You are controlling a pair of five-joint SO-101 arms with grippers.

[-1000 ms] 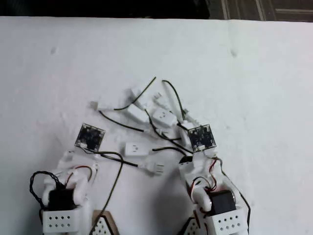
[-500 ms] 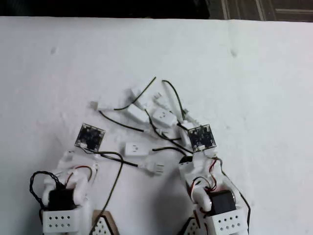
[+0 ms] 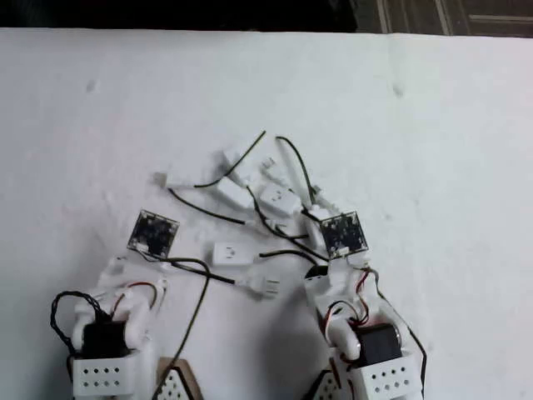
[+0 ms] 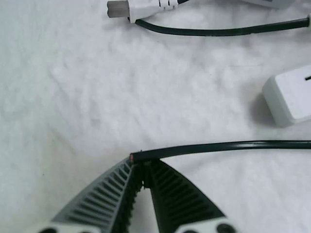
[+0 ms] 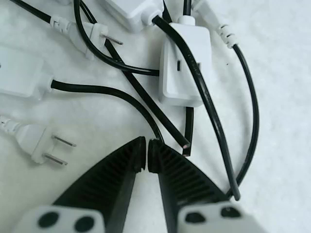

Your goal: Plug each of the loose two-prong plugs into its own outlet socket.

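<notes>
We would spread the right gripper (image 5: 146, 153), now pressed together like the left gripper (image 4: 141, 170), then pinch the loose plug (image 5: 41, 143), lying near the outlet socket (image 5: 187, 63), squarely across its body, prongs kept free.

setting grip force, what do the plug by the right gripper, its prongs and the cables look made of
The plug body looks like smooth white moulded plastic. Its prongs seem bare metal: thin, flat, grey. The cables look sheathed in glossy black rubber or vinyl, going by their highlights.
</notes>
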